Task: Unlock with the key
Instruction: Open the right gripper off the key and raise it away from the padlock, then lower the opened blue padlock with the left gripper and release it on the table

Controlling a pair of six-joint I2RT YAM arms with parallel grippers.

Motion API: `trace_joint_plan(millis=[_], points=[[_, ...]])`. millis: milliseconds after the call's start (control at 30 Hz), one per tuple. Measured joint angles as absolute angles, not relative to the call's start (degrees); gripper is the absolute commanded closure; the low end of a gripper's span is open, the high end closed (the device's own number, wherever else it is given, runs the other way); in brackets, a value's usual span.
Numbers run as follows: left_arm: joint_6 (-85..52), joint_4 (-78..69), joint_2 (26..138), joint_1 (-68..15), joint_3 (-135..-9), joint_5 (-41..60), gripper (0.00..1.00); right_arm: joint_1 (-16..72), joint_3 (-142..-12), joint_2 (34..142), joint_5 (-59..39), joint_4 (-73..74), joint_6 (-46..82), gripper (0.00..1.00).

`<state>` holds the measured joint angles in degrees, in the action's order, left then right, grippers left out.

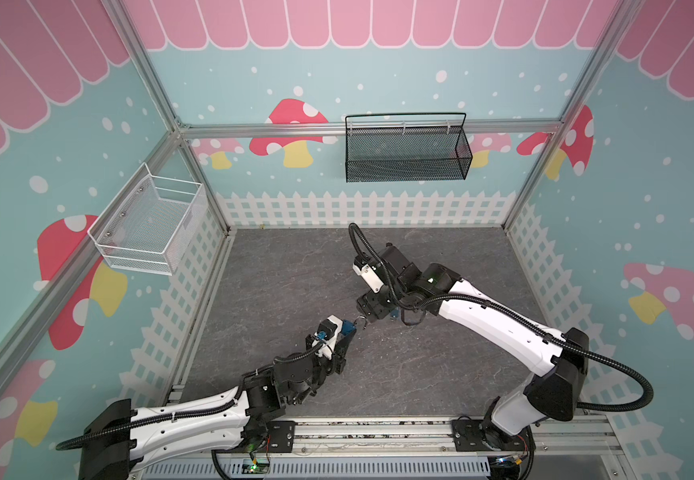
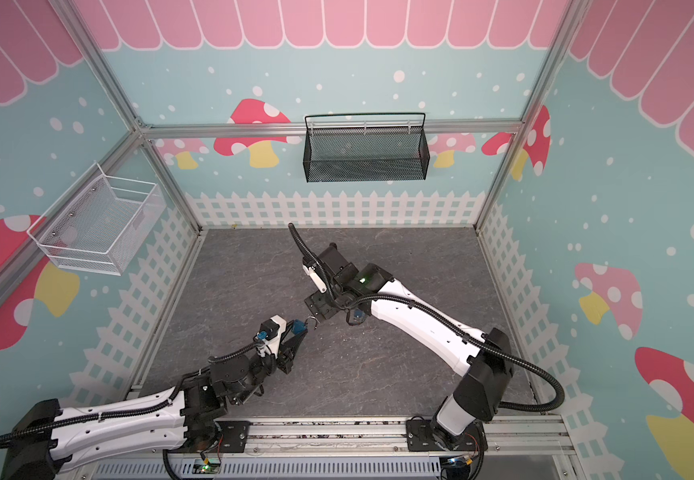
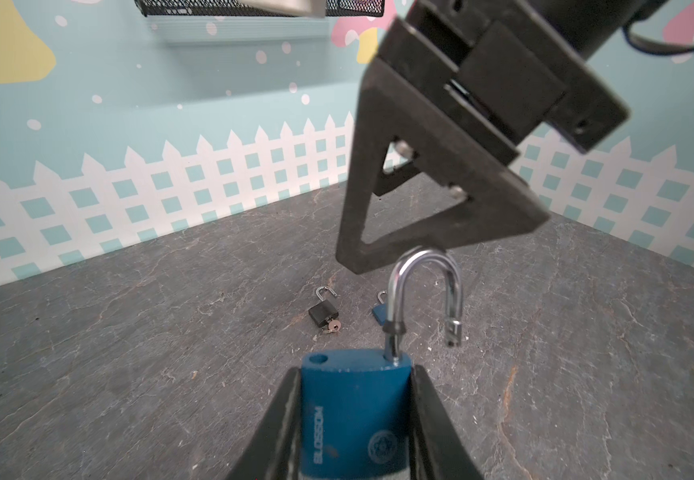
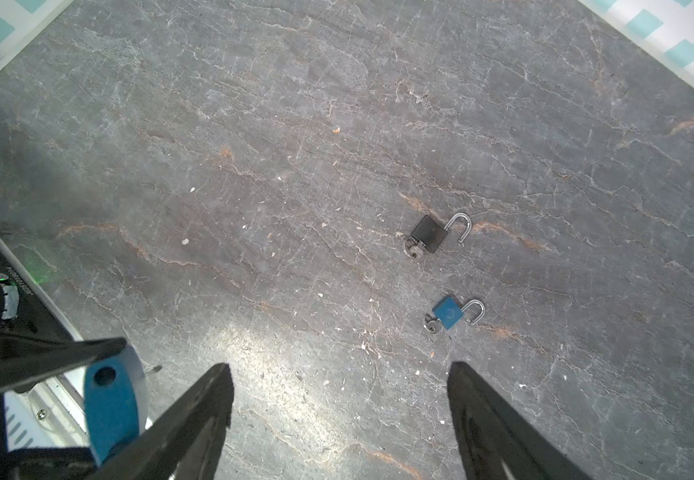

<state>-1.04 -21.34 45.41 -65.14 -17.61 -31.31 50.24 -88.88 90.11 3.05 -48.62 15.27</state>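
- Clearly, I see my left gripper clamped on the blue padlock, its shackle swung free.
- My right gripper hangs just beside it, spread wide, holding nothing.

I log the colours: big padlock blue, shackle chrome. Tabletop grey, rust-veined. Black padlock; small blue padlock. Walls teal, white-dotted, with red and pink mushrooms.

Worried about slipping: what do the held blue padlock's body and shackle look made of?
The blue padlock looks like metal under smooth blue paint: lettering stamped in, soft sheen. Its shackle is probably polished chromed steel: mirror-bright highlights.
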Motion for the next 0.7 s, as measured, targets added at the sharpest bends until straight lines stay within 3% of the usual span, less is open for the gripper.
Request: trace_joint_plan(millis=[333, 600, 700], points=[[-3.9, -20.6, 46.6, -63.6, -18.1, -33.6, 1.0, 48.6, -85.0, 84.9, 3.7, -48.2, 15.9, 0.14], [-18.7, -2.0, 52.9, -58.3, -31.0, -33.5, 1.0, 41.4, -71.1, 75.0, 8.8, -41.2, 17.9, 0.01], [-25.6, 5.7, 58.0, -56.3, -36.6, -32.4, 1.0, 38.8, -63.5, 70.5, 12.6, -36.4, 19.0, 0.02]])
